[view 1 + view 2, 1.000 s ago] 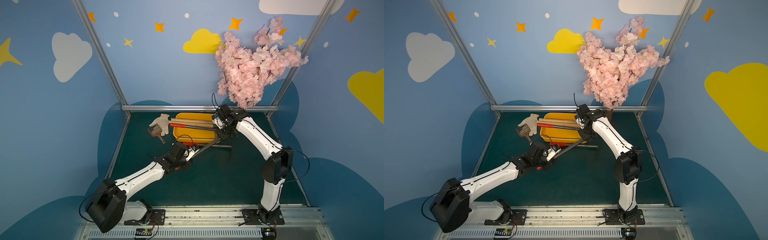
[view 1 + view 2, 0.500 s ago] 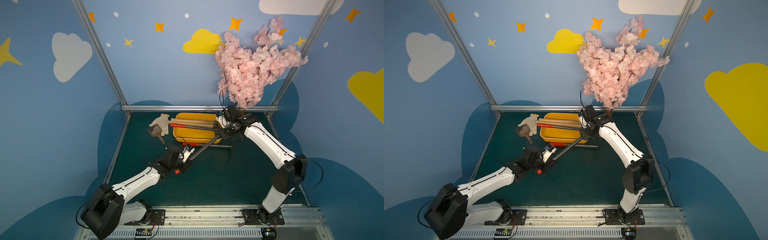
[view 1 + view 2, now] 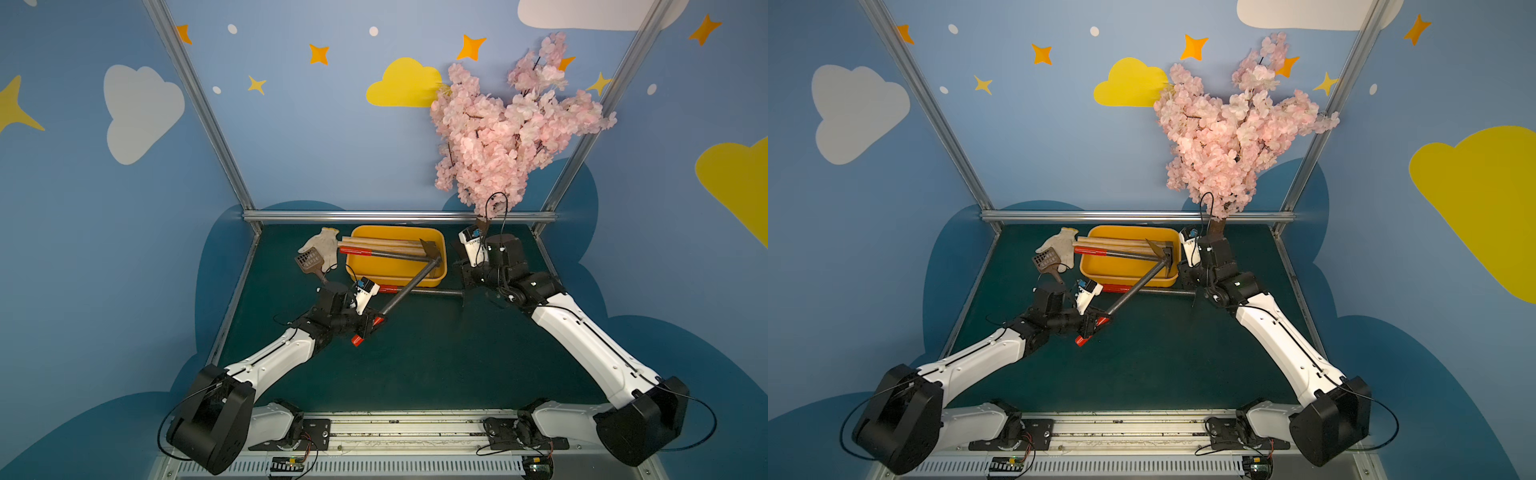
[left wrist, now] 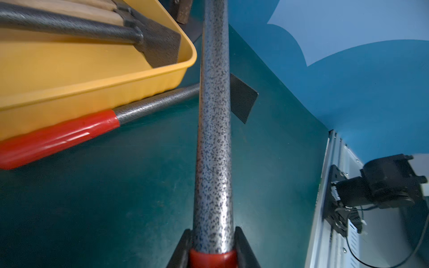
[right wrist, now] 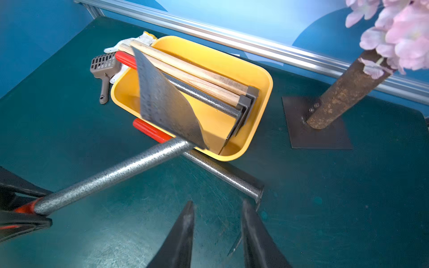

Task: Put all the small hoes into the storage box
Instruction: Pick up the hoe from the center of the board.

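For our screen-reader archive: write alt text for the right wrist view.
The left gripper holds a grey hoe by its red-gripped end, its blade overlapping the yellow storage box, which holds three long-handled tools. A second hoe lies on the mat beside the box; the right gripper is open and empty.

I'm running a staged lab booth dressed as a garden. I see cloud-painted walls [image 3: 291, 124], aluminium framing [image 3: 395, 216] and a fake blossom tree [image 3: 498, 137].
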Controlling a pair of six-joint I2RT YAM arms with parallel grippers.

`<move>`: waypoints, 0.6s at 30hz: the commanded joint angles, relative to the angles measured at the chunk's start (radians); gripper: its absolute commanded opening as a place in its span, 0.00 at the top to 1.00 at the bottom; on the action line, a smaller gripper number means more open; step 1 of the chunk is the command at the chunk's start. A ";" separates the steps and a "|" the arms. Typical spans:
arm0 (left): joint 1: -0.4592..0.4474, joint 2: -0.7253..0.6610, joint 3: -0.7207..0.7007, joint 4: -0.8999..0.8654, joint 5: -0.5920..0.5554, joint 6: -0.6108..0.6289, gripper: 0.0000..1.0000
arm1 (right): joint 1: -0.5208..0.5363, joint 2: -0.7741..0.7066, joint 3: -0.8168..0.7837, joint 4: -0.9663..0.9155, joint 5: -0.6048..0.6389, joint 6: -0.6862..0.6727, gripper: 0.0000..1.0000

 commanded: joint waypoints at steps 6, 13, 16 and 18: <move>0.000 -0.033 0.091 0.000 0.179 0.012 0.98 | -0.004 0.025 0.001 0.132 -0.053 -0.061 0.66; 0.000 -0.040 0.117 -0.030 0.235 0.009 0.98 | -0.005 0.041 -0.010 0.168 -0.093 -0.064 0.66; -0.004 -0.034 0.124 -0.023 0.272 0.000 0.98 | -0.007 0.062 -0.004 0.184 -0.096 -0.072 0.66; -0.004 -0.036 0.125 -0.020 0.284 -0.005 0.98 | -0.007 0.085 0.005 0.187 -0.096 -0.072 0.68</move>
